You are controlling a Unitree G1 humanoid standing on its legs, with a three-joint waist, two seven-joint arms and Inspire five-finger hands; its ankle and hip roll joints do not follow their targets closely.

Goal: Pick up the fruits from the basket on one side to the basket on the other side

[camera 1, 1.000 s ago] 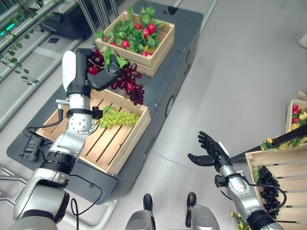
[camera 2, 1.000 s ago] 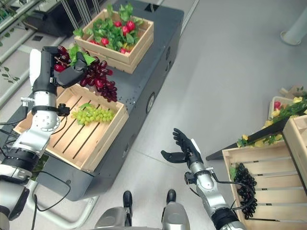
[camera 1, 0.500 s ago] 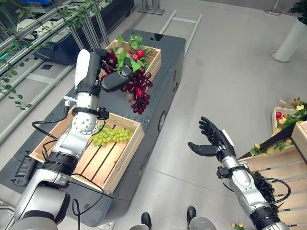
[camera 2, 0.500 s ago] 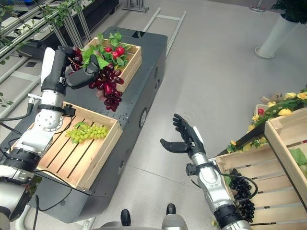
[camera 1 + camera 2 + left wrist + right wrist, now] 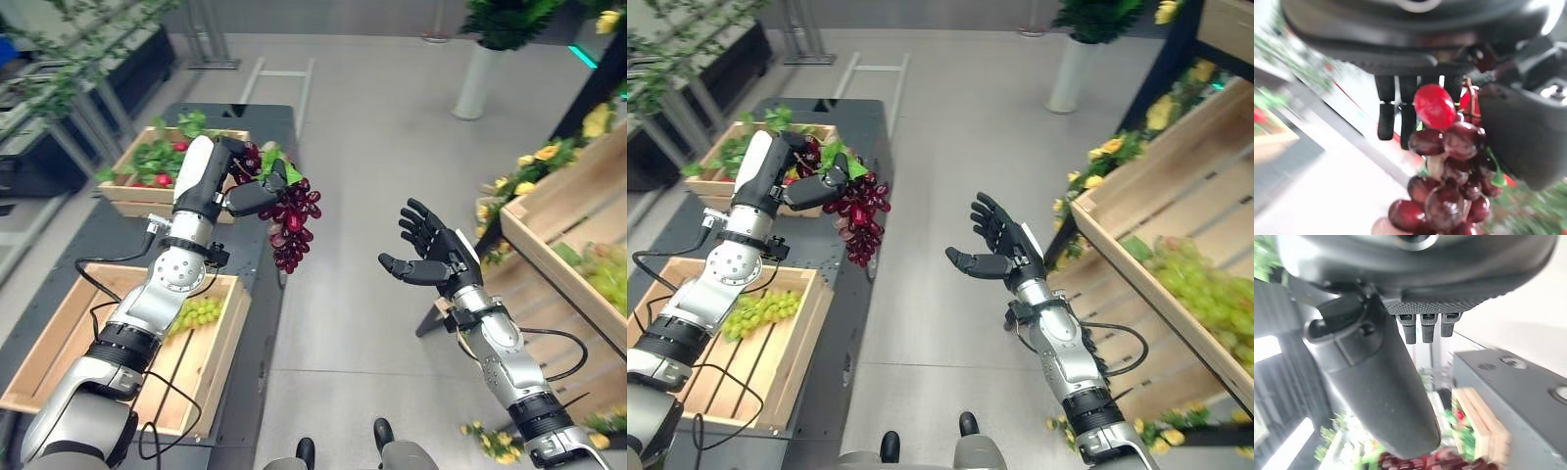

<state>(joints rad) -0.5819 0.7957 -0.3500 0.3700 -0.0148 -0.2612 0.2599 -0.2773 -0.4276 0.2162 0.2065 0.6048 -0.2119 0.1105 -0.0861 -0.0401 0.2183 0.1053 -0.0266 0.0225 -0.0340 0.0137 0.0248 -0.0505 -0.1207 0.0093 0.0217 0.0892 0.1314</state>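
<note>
Dark grey cart (image 5: 279, 122) on pale floor (image 5: 362, 196). Beyond its far end, white planter (image 5: 477, 83) holding green plant (image 5: 505, 20). Nearby, yellow flowers (image 5: 542, 157).

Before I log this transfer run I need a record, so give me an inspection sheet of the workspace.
Surface: dark cart carrying two wooden crates.
Job's things: red grape bunch dangling in the air from the left hand; green grapes in the near crate; green grapes in the right-side crate.
Clutter: far crate with leaves and red fruit.
Hands: left shut on the bunch; right hand open, palm inward, holding nothing.
Cables: black ones along both arms.
Surroundings: grey floor, potted plant, yellow flowers.
</note>
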